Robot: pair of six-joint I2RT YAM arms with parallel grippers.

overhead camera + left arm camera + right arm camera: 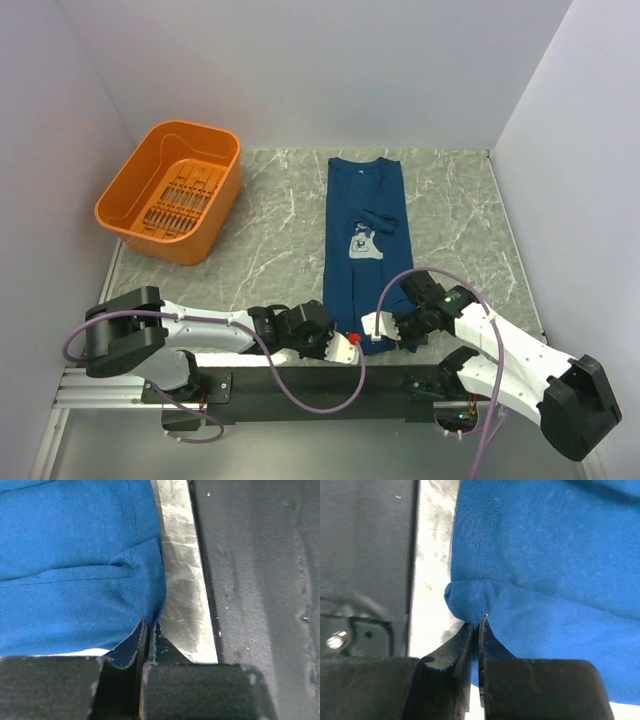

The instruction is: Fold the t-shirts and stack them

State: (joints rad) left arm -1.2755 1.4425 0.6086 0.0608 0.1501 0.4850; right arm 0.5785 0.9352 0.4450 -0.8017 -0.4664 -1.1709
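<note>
Navy-blue t-shirt lies on the grey marbled table, folded lengthwise into a long narrow strip, with its collar at the far end and its hem towards us at the near edge. We see a pale square print about halfway along it, partly covered by a short sleeve turned in across the chest. The cloth lies mostly flat. In the wrist views it looks a brighter blue, with a line of stitching running along the hem.

We find the left gripper at the near left corner of the strip, its two fingers pressed together with a fold of the hem pinched between their tips. The right gripper sits at the near right corner, its fingers likewise drawn close, with a small bunched knob of blue cloth caught at their tips. Both corners lie just beside the black rail that runs along the table's near edge.

An orange basket stands at the far left, well apart from the shirt.
</note>
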